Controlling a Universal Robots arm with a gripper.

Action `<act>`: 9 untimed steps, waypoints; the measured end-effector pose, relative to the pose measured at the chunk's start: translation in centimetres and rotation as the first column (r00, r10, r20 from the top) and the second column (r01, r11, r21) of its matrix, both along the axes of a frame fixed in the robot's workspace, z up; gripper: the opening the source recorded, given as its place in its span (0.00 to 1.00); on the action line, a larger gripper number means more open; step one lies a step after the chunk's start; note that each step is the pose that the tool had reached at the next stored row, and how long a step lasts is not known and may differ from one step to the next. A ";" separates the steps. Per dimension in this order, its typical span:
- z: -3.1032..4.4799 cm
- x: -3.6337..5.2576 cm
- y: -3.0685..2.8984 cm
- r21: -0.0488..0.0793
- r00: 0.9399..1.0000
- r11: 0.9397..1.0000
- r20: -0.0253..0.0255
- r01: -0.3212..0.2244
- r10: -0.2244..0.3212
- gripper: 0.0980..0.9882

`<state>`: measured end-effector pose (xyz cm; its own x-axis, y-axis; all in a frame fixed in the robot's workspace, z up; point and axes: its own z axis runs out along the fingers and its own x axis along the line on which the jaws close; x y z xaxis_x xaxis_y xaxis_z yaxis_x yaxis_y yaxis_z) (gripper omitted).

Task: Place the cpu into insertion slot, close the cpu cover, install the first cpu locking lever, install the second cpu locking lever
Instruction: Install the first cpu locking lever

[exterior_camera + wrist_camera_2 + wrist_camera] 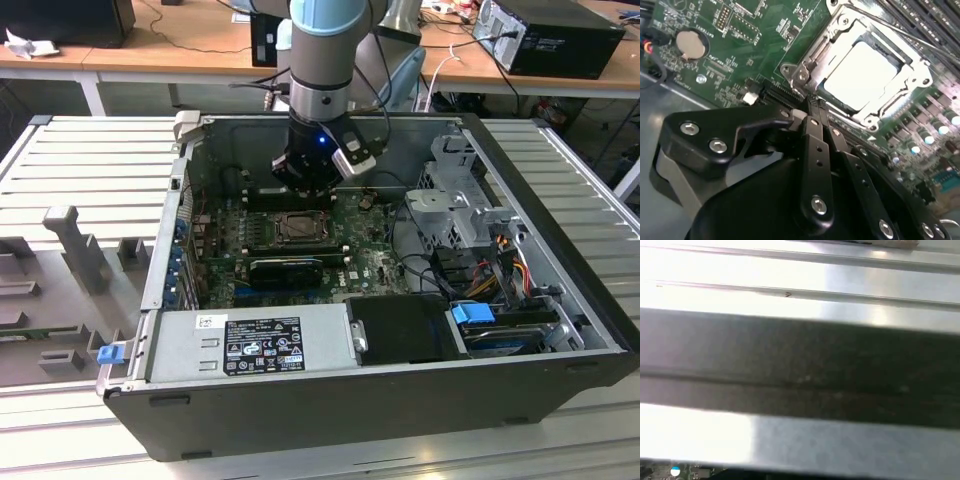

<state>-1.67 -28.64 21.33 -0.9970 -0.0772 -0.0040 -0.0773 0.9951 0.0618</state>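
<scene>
- Power supply unit [255,342], grey metal box with a label, lay nearest along the front wall of the open computer case [560,260].
- Black finned card [287,270] lay on the green motherboard [370,262], just in front of the socket.
- Insertion slot [302,228], square with a silvery rim, sat mid-board, close below the arm's tool.
- Cpu [863,75], pale silver-grey chip, lay flat inside the slot in the second wrist view, its top showing through the frame's window.
- Cpu cover [840,35], thin silvery hinged frame, lay down around the chip; whether the locking levers were latched could not be told.
- Handling, as a judgement: chip light, stiff and smooth-topped, best taken by opposite edges; the pin field beneath is probably fragile. Cover thin and springy, best pressed on its frame edge.
- Gripper [818,106], black, hung at the far edge of the socket with its fingers drawn together and nothing between them.
- Coin battery [692,43] sat on the board, well apart from the socket.
- Wooden desks [200,40] stood farthest back.
</scene>
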 end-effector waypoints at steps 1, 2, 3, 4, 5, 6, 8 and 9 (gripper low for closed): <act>0.08 0.00 0.00 0.000 1.000 1.000 0.000 0.000 0.000 0.01; 0.07 0.00 0.00 0.000 1.000 1.000 0.000 0.000 0.000 0.01; 0.08 0.00 -0.07 0.000 1.000 1.000 0.000 0.000 0.000 0.01; 0.09 0.00 -0.11 0.000 1.000 1.000 0.000 0.000 0.000 0.01; 0.08 0.00 -0.17 0.000 1.000 1.000 0.000 0.000 0.000 0.01; 0.09 0.00 -0.21 0.000 1.000 1.000 0.000 0.000 0.000 0.01; 0.08 0.00 -0.29 0.000 1.000 1.000 0.000 0.000 0.000 0.01; 0.08 0.00 -0.34 0.000 1.000 1.000 0.000 0.000 0.000 0.01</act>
